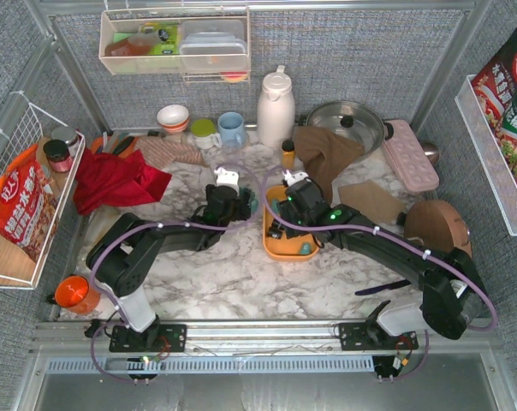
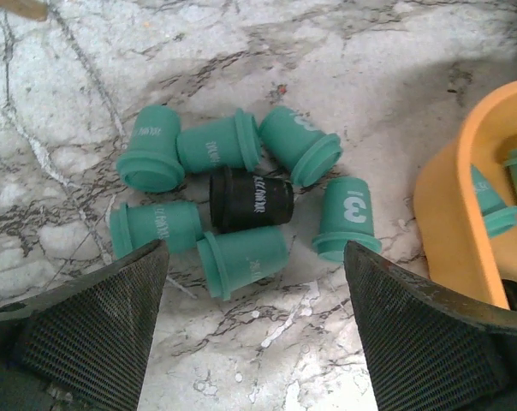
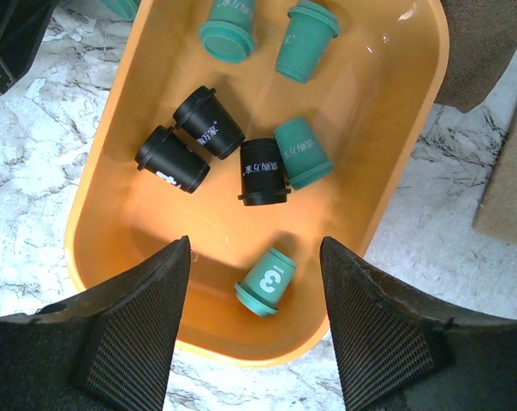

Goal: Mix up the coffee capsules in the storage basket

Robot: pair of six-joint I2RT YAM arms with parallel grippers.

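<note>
Basket (image 1: 274, 244) sits mid-counter (image 1: 241, 287) in the top view, mostly hidden under the right arm. Both arms reach in side by side: left hand (image 1: 228, 204) just left of the basket, right hand (image 1: 298, 204) above it. One teal capsule (image 1: 306, 249) shows at the basket's near end. Hand openings can't be read from up here

Left wrist view: left hand spread wide, empty, fingers (image 2: 113, 317) touching nothing. It hangs above a loose pile (image 2: 241, 193) of seven capsules, six teal ringed round one black, all on their sides on bare marble. Basket rim lies just to the right. My read is that this pile is the batch not yet in the basket, and the wide spread suits a pick from it. All but the rightmost of the pods press against each other, so taking one of those alone looks awkward

Right wrist view: right hand only part open, holding nothing, poised over the basket's near end. Inside are seven capsules. Three black bunch at the middle with a teal against one, two teal lie at the far end, and a teal marked 3 lies alone between the fingers. Colours sit in clumps, so mixing looks barely begun
</note>
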